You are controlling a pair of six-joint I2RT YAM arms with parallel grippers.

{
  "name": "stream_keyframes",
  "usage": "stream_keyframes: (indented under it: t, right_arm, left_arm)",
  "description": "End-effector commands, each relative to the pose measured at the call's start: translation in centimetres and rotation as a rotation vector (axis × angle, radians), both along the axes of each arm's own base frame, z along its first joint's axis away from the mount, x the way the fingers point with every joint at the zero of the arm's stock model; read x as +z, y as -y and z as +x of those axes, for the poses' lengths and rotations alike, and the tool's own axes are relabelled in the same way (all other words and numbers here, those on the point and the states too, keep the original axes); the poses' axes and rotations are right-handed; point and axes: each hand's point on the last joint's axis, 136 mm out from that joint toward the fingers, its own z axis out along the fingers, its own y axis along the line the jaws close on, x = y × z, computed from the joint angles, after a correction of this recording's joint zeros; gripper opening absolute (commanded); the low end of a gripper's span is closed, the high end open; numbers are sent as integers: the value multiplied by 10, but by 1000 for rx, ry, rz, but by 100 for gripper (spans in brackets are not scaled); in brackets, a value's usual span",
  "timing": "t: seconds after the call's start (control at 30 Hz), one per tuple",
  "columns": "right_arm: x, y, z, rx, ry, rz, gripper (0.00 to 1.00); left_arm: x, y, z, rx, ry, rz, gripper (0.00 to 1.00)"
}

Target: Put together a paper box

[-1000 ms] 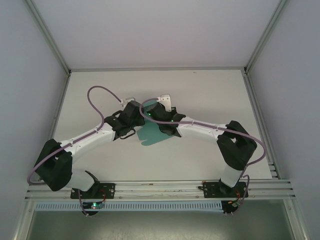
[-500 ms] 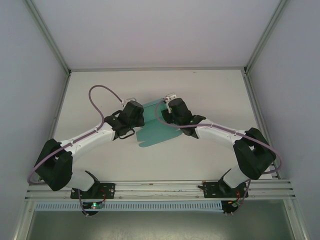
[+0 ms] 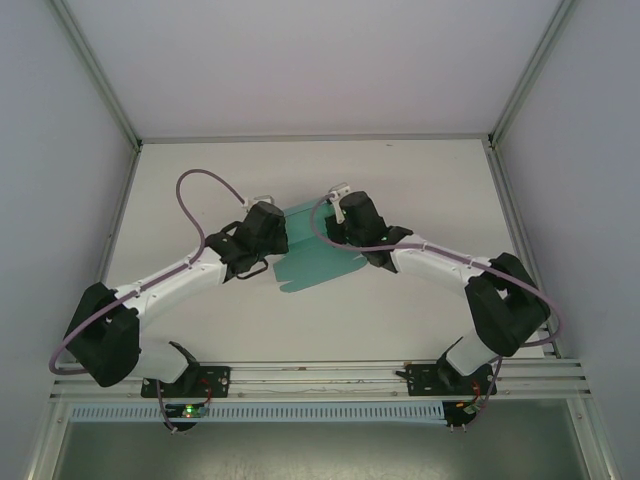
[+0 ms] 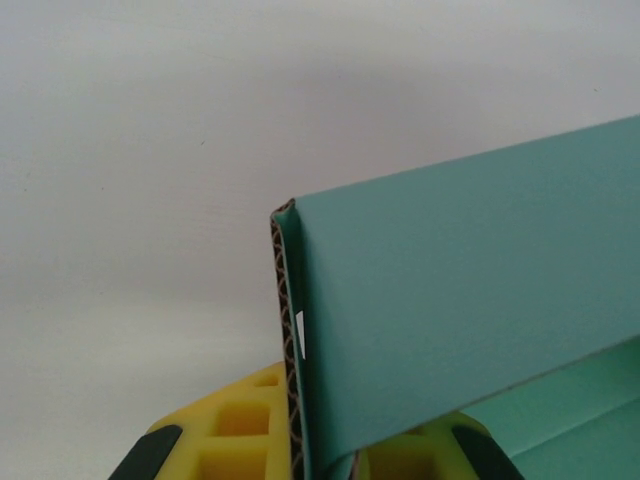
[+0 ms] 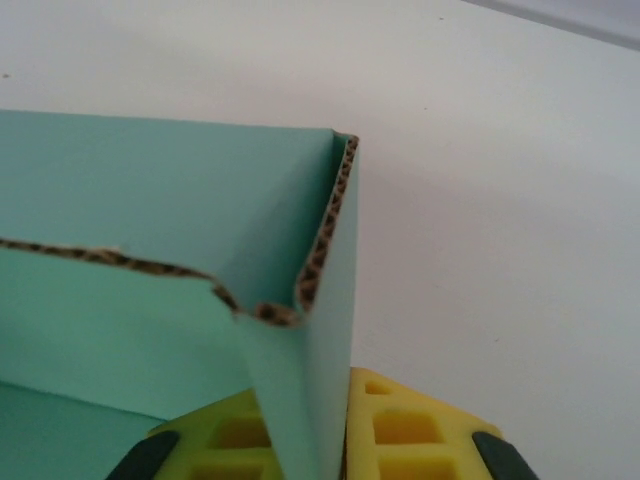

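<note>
The teal paper box (image 3: 312, 255) lies partly folded in the middle of the white table, between the two arms. My left gripper (image 3: 262, 204) is shut on the box's left wall; in the left wrist view the corrugated edge of the box (image 4: 440, 330) stands between the yellow pads (image 4: 235, 430). My right gripper (image 3: 338, 197) is shut on the right wall. In the right wrist view the folded corner of the box (image 5: 200, 300) sits pinched between its yellow pads (image 5: 410, 430).
Grey enclosure walls stand on the left (image 3: 60, 180) and right (image 3: 580, 180). An aluminium rail (image 3: 320, 378) carrying both arm bases runs along the near edge. White tabletop (image 3: 420, 170) stretches behind the box.
My right arm swung outward and its gripper turned at the box's back right wall, opened briefly, then shut on it. The left gripper kept its grip.
</note>
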Motion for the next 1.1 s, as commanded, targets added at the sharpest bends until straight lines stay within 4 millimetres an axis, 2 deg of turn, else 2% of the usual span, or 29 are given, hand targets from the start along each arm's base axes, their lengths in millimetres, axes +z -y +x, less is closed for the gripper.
stream_keyframes:
  t: [0.0,0.13,0.23,0.4,0.47,0.57,0.67,0.77,0.9,1.0,1.07]
  right_arm:
    - [2,56,24,-316,63,-178,7]
    - [4,117,21,-662,92,-369,2]
    - [10,148,14,-812,147,-437,0]
    - [21,187,11,-968,223,-539,0]
    - [24,191,13,-988,223,-564,0]
    - [22,184,19,-965,219,-535,0]
    - [31,179,21,-965,257,-577,0]
    - [28,163,26,-894,244,-545,0]
    - [21,117,29,-696,252,-287,6]
    - [30,81,28,-535,312,-178,16]
    - [37,60,25,-435,358,-141,27]
  left_arm:
    - [2,-11,-10,18,-29,55,0]
    - [-6,-38,-11,171,-77,141,0]
    - [-19,-61,-19,274,-134,229,0]
    - [-28,-84,-27,363,-172,332,0]
    - [-29,-93,-31,382,-201,388,0]
    - [-31,-97,-32,393,-219,430,0]
    - [-30,-102,-33,407,-231,462,0]
    - [-31,-86,-27,340,-226,413,0]
    - [-28,-55,-13,227,-176,301,0]
    - [-19,-38,-6,159,-146,261,0]
    - [-18,-30,-4,126,-139,234,0]
